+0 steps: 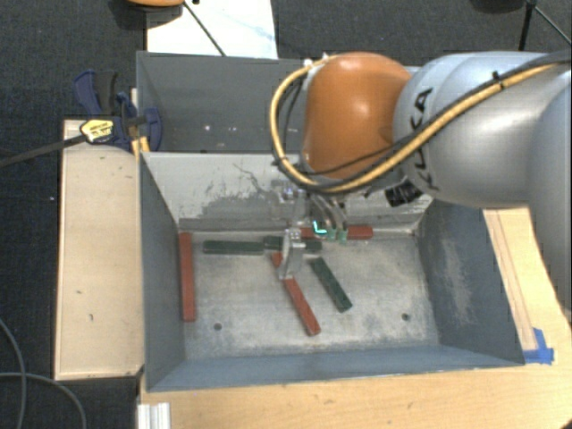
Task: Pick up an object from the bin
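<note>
End effector (293, 248) low at frame centre, above upper end of red stick (302, 307) lying diagonal on floor of bin (465, 329). Opening: cannot tell. Dark green stick (332, 286) just beside. Red stick likely light, rigid, smooth. Best hold: across narrow width, near middle.

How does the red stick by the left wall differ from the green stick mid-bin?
Colour: the red stick is red, the green stick dark green. Pose: the red stick runs along the left wall; the green stick lies diagonal on the open floor. Both are thin bars lying flat.
</note>
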